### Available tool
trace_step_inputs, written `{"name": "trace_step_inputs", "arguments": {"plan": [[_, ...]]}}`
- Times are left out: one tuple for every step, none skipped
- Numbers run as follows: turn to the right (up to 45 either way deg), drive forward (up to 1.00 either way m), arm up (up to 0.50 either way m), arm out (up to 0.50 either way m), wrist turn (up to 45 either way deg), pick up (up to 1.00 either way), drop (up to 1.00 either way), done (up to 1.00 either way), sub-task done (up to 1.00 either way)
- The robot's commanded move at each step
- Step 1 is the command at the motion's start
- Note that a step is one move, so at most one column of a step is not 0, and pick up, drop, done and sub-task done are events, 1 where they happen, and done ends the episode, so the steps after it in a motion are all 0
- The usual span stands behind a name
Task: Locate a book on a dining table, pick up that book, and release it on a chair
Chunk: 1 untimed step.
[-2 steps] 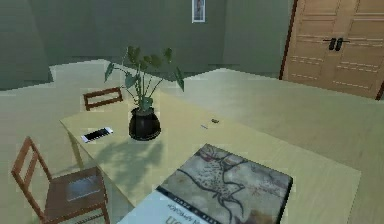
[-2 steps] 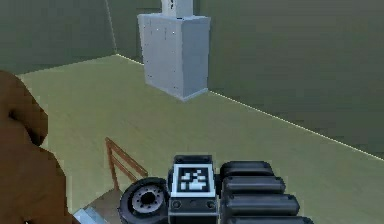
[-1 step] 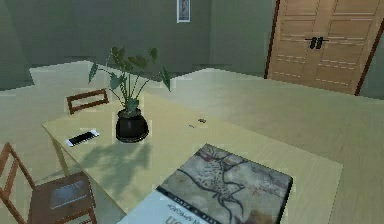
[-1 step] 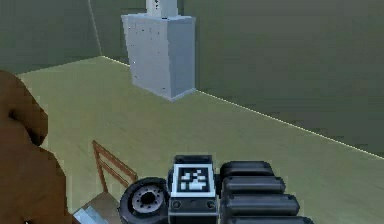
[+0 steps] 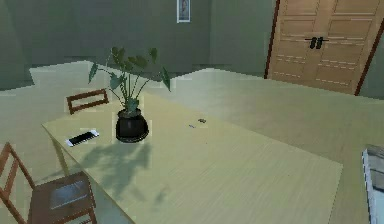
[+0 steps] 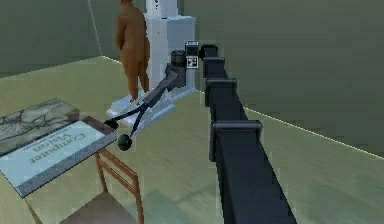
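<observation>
A large flat book [image 6: 48, 145] with a picture and print on its cover lies at the arm side view's left, over a wooden chair [image 6: 120, 185]. The dark arm [image 6: 245, 160] rises from the bottom edge. My gripper [image 6: 116, 132] reaches down and left from it, and its thin fingers [image 6: 150, 103] end at the book's near corner. I cannot tell whether the gripper holds anything. In the forward view a pale wooden dining table [image 5: 230, 165] carries a potted plant [image 5: 131, 122], a small flat white thing [image 5: 82, 138] and a tiny item [image 5: 202, 122].
Two wooden chairs [image 5: 87, 99] [image 5: 50, 192] stand at the table's left side. A wooden double door [image 5: 325, 45] is at the back right. A brown statue [image 6: 131, 45] on a white base stands beyond the gripper on the pale floor.
</observation>
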Motion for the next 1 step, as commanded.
{"name": "trace_step_inputs", "arguments": {"plan": [[0.0, 0.00, 0.00, 0.00, 39.0, 0.00, 0.00, 0.00, 0.00]]}}
